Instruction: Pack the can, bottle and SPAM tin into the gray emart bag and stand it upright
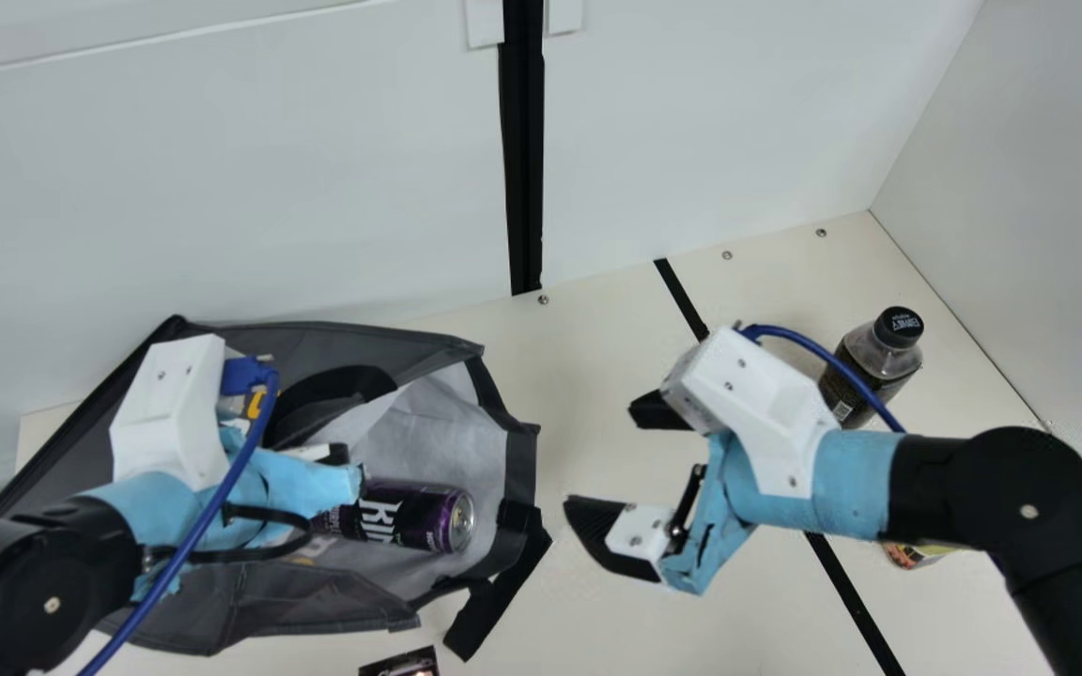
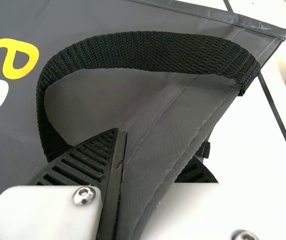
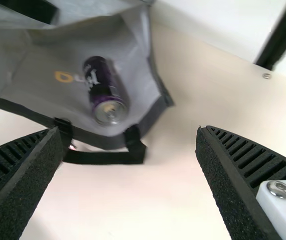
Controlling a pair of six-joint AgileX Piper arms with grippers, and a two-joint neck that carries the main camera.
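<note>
The gray bag lies on its side, its mouth facing right. Inside the mouth is the purple can, also visible in the right wrist view as the can. Over the bag is my left gripper; in its wrist view the left gripper is shut on the bag's fabric, beside a black strap. To the right of the mouth, my right gripper stands open and holds nothing; the right gripper faces the mouth. Behind the right forearm stands the bottle. A tin is partly hidden under that arm.
White walls rise behind and at the right of the cream table. A black strap hangs from the bag's mouth onto the table. Close to the bag's front edge lies a small dark item, partly cut off.
</note>
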